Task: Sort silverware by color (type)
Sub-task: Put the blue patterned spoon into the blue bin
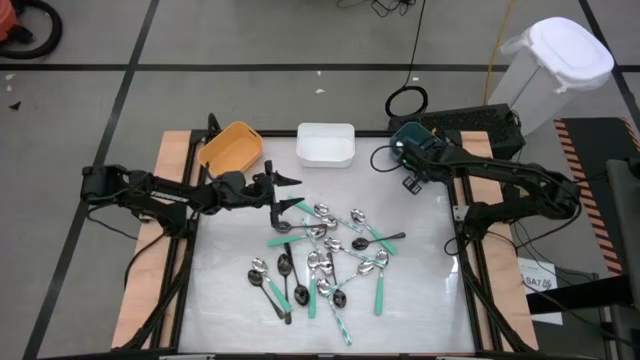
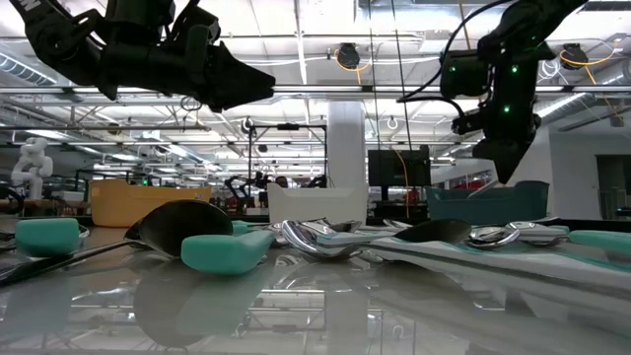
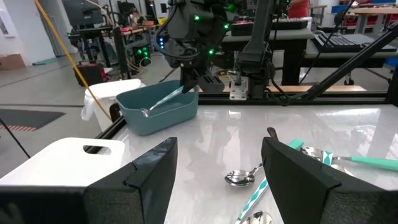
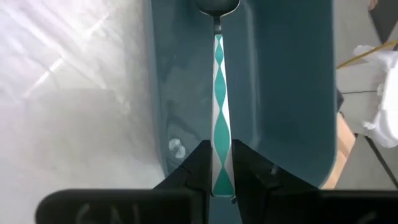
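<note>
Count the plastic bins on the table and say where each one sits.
3, all along the table's far edge: the orange bin toward the left arm's side, the white bin in the middle, and the teal bin toward the right arm's side, partly covered by that arm.

Glossy metal spoons (image 1: 322, 262) lie on a smooth, reflective tabletop (image 1: 420, 290); the teal bin (image 4: 280, 93) is matt plastic.
</note>
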Controlling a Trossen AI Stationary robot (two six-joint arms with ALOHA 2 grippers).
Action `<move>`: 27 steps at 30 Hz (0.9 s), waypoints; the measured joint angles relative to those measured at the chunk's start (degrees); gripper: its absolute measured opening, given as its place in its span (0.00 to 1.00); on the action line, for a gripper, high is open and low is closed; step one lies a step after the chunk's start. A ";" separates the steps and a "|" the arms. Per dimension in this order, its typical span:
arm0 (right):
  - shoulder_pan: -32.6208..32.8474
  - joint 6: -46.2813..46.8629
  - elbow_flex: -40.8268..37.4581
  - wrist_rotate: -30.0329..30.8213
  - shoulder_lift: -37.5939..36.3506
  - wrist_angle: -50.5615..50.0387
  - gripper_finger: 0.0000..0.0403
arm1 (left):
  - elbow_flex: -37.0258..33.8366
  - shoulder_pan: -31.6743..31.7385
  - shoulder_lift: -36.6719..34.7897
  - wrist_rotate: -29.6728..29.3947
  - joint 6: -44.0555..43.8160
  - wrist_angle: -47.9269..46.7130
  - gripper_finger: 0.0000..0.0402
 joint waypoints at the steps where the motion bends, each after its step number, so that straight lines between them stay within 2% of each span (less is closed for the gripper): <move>1: -0.02 -0.33 0.00 0.20 0.25 0.27 0.11 | 0.01 0.01 0.00 0.00 0.00 0.00 0.58; 12: -0.02 -0.70 0.00 2.27 0.69 1.46 0.22 | 0.02 0.00 0.00 0.00 -0.11 0.03 0.58; 19: 0.15 2.46 0.00 6.72 0.58 0.83 0.32 | 0.01 0.00 0.00 0.00 -0.20 0.03 0.58; 22: 1.18 3.44 0.00 5.38 -0.19 2.20 0.35 | 0.02 0.01 -0.01 0.00 -0.22 0.02 0.58; 27: 5.22 3.31 0.00 -1.66 -3.41 7.05 0.37 | 0.02 0.01 0.00 0.00 -0.24 -0.18 0.58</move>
